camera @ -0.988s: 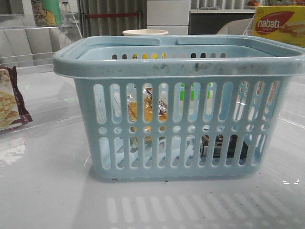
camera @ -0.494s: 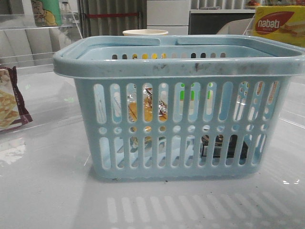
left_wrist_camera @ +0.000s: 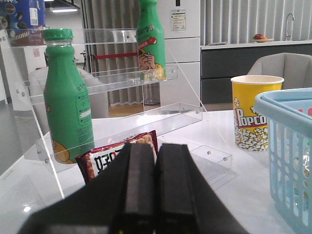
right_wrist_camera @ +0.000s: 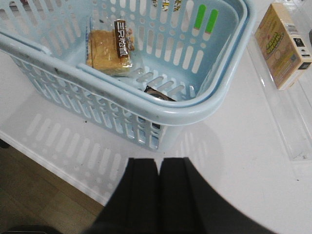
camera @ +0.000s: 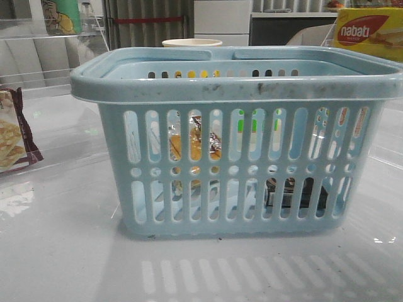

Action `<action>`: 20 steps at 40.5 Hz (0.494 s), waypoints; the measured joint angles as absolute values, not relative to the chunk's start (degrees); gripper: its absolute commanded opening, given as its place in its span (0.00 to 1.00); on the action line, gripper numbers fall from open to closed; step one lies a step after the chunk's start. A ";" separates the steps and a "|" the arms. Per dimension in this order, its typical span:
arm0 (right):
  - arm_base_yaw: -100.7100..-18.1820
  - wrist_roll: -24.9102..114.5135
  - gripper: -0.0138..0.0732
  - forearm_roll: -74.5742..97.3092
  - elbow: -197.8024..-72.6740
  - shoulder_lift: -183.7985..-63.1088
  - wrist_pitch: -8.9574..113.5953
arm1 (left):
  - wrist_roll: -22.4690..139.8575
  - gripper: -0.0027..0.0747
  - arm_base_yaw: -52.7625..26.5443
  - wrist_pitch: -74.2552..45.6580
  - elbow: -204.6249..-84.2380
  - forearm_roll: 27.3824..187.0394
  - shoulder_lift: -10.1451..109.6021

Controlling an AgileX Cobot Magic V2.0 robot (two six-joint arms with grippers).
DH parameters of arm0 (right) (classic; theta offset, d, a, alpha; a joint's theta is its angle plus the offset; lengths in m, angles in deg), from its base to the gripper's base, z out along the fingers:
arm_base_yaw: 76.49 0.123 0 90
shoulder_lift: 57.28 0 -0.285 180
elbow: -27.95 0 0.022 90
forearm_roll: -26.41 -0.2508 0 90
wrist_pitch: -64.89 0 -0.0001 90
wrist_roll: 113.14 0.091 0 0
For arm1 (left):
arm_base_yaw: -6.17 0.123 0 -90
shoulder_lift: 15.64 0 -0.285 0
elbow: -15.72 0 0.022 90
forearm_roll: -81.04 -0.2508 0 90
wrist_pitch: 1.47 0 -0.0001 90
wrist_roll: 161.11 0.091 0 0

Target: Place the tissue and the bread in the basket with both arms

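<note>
The light-blue basket [camera: 239,88] stands in the middle of the table. The bread [camera: 195,146] in its clear bag shows through the slots at the basket's left, and lies on the basket floor in the right wrist view [right_wrist_camera: 109,48]. The dark tissue pack [camera: 296,192] lies on the basket floor at the right; only a corner of it shows past the rim in the right wrist view [right_wrist_camera: 158,92]. My left gripper [left_wrist_camera: 156,148] is shut and empty, well left of the basket [left_wrist_camera: 287,146]. My right gripper [right_wrist_camera: 158,163] is shut and empty, above the table outside the basket [right_wrist_camera: 161,109].
A maroon-edged cracker packet [camera: 16,135] lies at the left, just beyond my left gripper [left_wrist_camera: 114,156]. Green bottles [left_wrist_camera: 66,97] stand on a clear acrylic rack. A popcorn cup [left_wrist_camera: 253,119] stands behind the basket. A yellow box [right_wrist_camera: 282,46] lies right of the basket. The table's front edge [right_wrist_camera: 53,168] is near.
</note>
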State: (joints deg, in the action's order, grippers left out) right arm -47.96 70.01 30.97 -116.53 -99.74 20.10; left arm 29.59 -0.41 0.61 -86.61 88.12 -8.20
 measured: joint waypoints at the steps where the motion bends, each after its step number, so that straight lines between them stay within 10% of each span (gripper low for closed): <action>1: -47.96 70.01 0.22 30.97 -116.53 -99.74 20.10 | 29.59 0.15 -0.41 0.61 -86.61 88.12 -8.20; 20: -55.99 68.58 0.22 31.07 -111.52 -94.27 23.06 | 29.59 0.15 -0.41 0.61 -86.61 88.12 -8.20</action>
State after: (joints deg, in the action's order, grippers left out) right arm -55.99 68.58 31.07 -111.52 -94.27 23.06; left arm 29.59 -0.41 0.61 -86.61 88.12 -8.20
